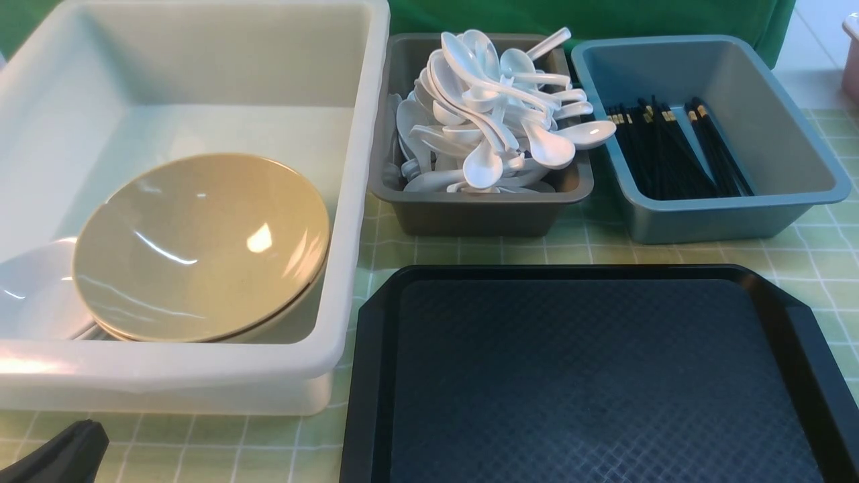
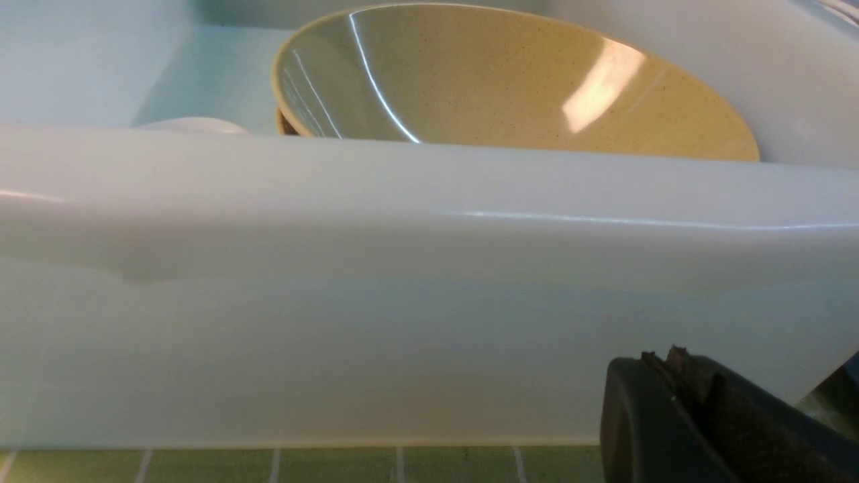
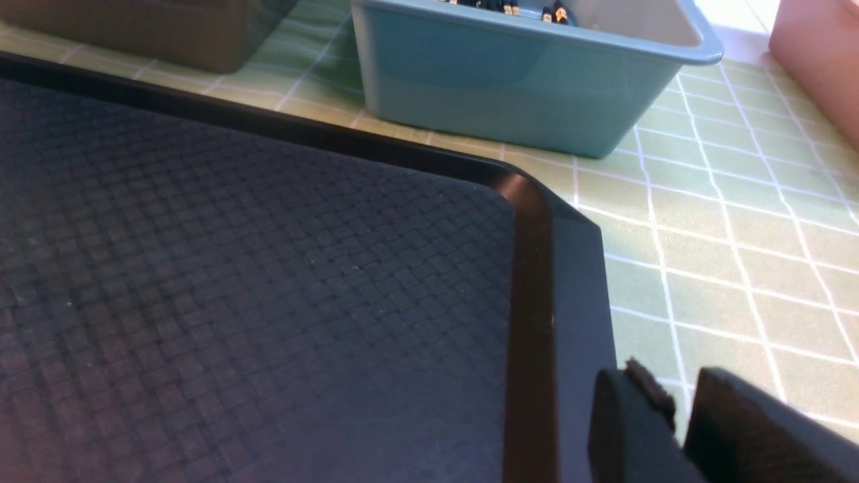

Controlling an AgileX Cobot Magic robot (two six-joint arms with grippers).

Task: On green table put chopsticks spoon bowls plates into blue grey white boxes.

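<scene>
From the front I see my tray (image 1: 590, 376) bare, bowls (image 1: 201, 248) in the white tub (image 1: 201, 372), spoons (image 1: 490, 114) in the grey box (image 1: 480, 211) and chopsticks (image 1: 678, 151) lengthwise in the blue box (image 1: 731, 215). My left wrist shows the left gripper (image 2: 691, 396) closed, empty, just outside the tub wall. My right wrist shows the right gripper (image 3: 678, 416) slightly parted, empty, at the tray's corner; nothing lies near either.

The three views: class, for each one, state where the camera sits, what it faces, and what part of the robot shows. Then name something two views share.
Front: between the arms, facing forward over tray, tub and two bins; left claw shows.
Left wrist: low, facing the tub wall and bowl; claw shut.
Right wrist: above the tray corner, facing the blue bin; claw slightly apart.
Shared: bowl in front and left wrist.
</scene>
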